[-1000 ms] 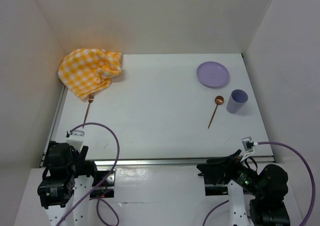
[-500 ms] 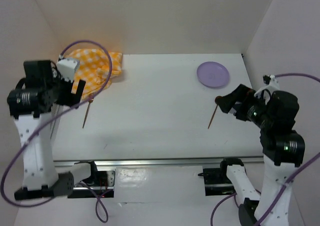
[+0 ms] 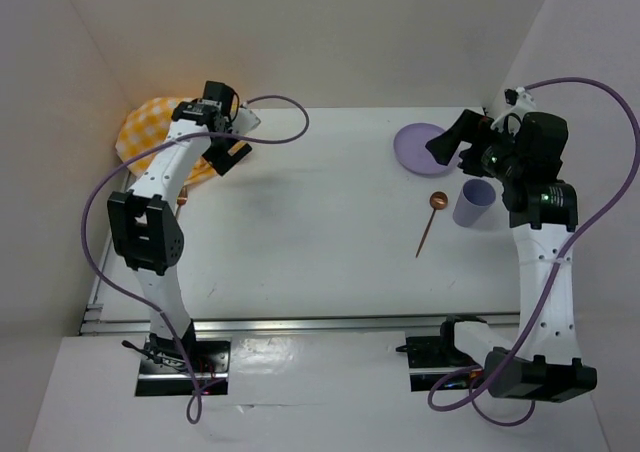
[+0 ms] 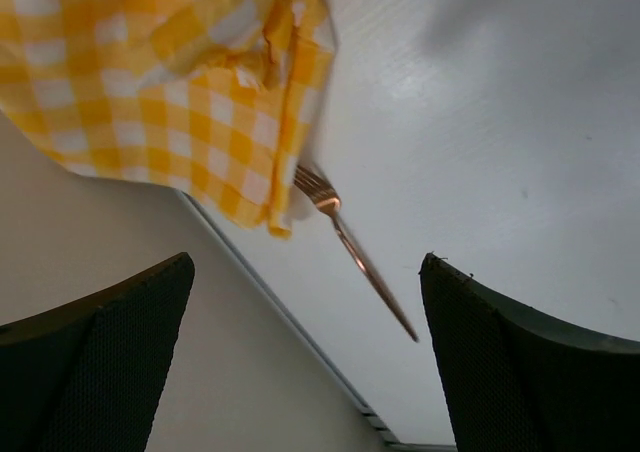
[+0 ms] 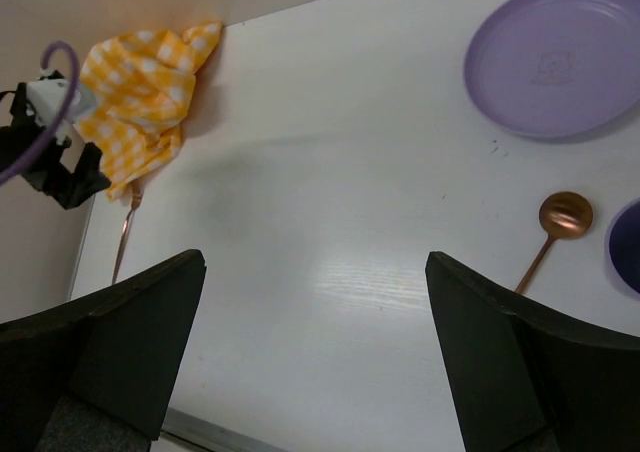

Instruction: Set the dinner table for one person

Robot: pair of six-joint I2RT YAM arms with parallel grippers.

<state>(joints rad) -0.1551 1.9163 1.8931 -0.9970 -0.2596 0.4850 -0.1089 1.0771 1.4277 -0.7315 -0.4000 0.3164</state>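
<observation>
Tableware lies spread over the dinner table [image 3: 320, 242], a broad white matte top that fills the working area, with a metal rail [image 3: 300, 323] along its near edge. At the far left corner sits a crumpled yellow-and-white checked cloth [image 3: 150, 137], and a copper fork [image 4: 350, 252] lies with its tines right at the cloth's hem, its handle pointing toward the near edge. The left gripper [image 3: 228, 152] hovers above this corner, just right of the cloth; in its wrist view the jaws stand wide apart with nothing between them, and the cloth and fork show beyond the fingers [image 4: 110, 352]. On the far right side rests a lilac plate [image 5: 560, 57], bare on top. Just nearer stands a lilac cup [image 3: 473, 202], upright, and immediately to its left a copper spoon [image 3: 430, 222] lies flat, its bowl toward the plate and its handle angled toward the near edge. The right gripper [image 3: 440, 147] hangs in the air over the plate's right side, likewise spread wide and holding nothing. Purple cables loop from both arms.
</observation>
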